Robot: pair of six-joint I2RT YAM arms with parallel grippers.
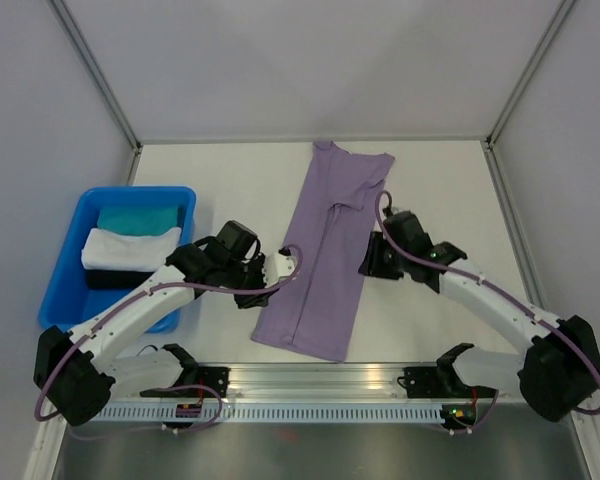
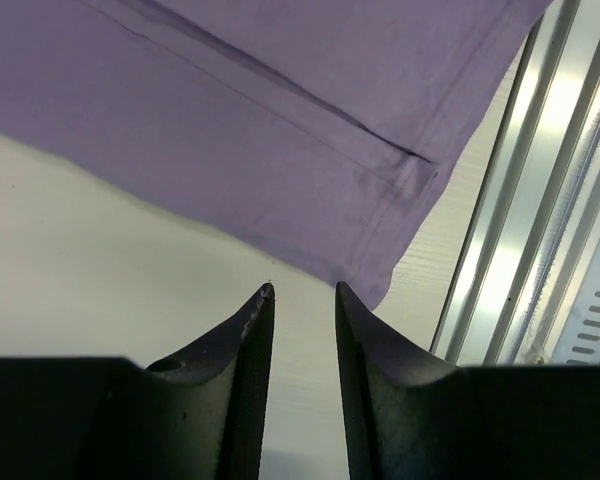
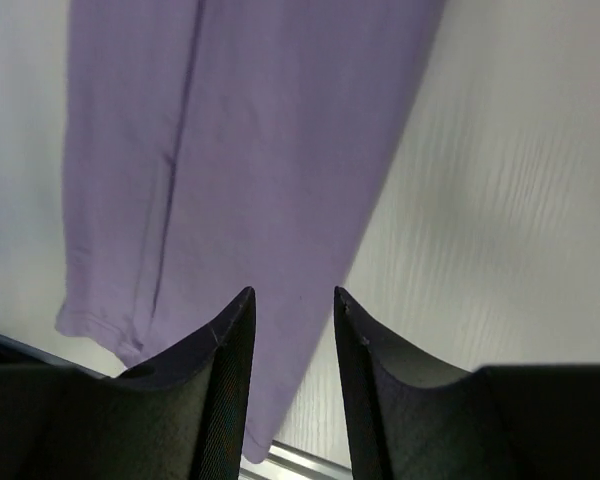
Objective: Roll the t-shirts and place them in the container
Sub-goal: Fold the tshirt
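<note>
Lavender t-shirt [image 1: 325, 255] lying folded into long strip, running from far edge centre toward near edge centre of worktop. Fabric looking thin, soft and light, likely bunching and slipping, so taking hold at near hem corners seems best. Left gripper [image 2: 302, 290] hovering just beside near-left hem corner, jaws slightly parted, gripping nothing. Right gripper [image 3: 292, 293] hovering at strip's right edge, jaws slightly parted, empty.

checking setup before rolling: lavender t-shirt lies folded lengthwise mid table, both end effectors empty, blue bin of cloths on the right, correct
Not quite: the blue bin sits on the left, as the top external view shows. The lavender t-shirt does lie folded lengthwise mid table, and the left end effector and right end effector are empty.
</note>
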